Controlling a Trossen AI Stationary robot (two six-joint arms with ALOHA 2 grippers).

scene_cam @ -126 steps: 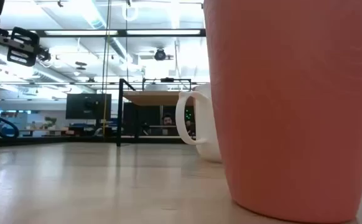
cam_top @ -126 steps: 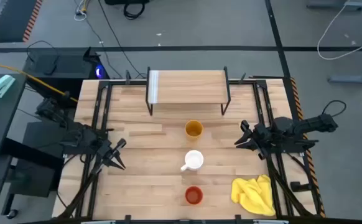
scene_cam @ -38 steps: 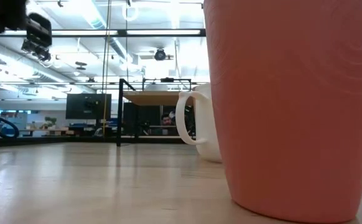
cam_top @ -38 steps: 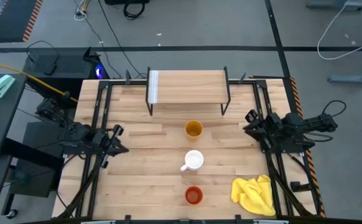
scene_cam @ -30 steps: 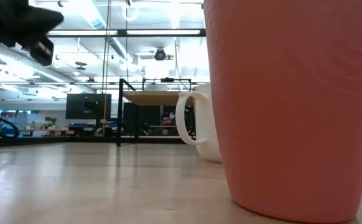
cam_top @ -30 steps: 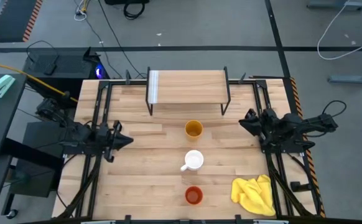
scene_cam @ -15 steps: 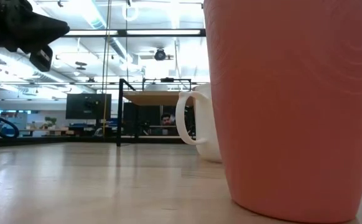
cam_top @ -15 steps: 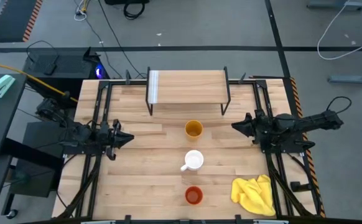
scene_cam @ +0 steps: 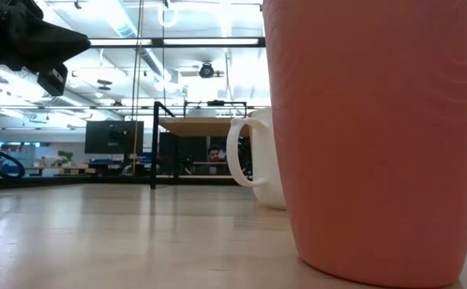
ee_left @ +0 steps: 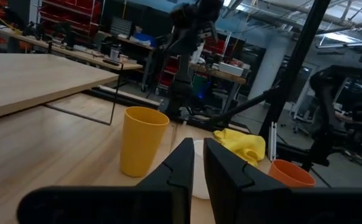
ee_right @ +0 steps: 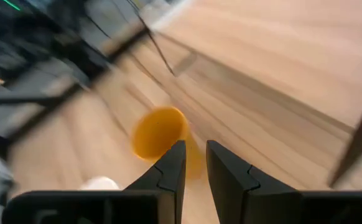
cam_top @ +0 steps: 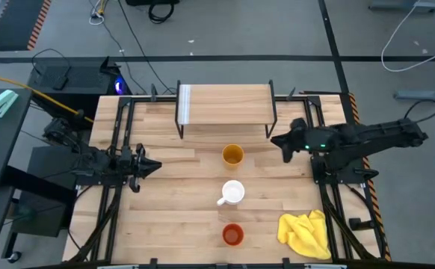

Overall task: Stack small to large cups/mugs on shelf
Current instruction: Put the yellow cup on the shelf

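Note:
Three vessels stand in a row down the table's middle: the yellow-orange tumbler (cam_top: 232, 155) farthest, the white mug (cam_top: 232, 193) with its handle toward the left, and the red-orange cup (cam_top: 232, 235) nearest, each on its base. The light-wood shelf (cam_top: 225, 104) stands on black legs at the far edge. My left gripper (cam_top: 155, 164) hovers left of the row, shut, pointing at the tumbler (ee_left: 142, 140). My right gripper (cam_top: 275, 141) hovers right of the tumbler (ee_right: 159, 132), near the shelf's right front leg (cam_top: 270, 127), slightly open and holding nothing.
A crumpled yellow cloth (cam_top: 306, 233) lies at the near right corner. Black rails run along both table sides. In the low view the red-orange cup (scene_cam: 378, 136) fills the foreground and the mug (scene_cam: 257, 164) stands behind it. Bare wood lies between my left gripper and the row.
My right arm has stretched out over the table, carrying its gripper toward the left edge, closer to the yellow-orange tumbler and the shelf's right leg. My left gripper has crept a little toward the right. The cups and the cloth have stayed put.

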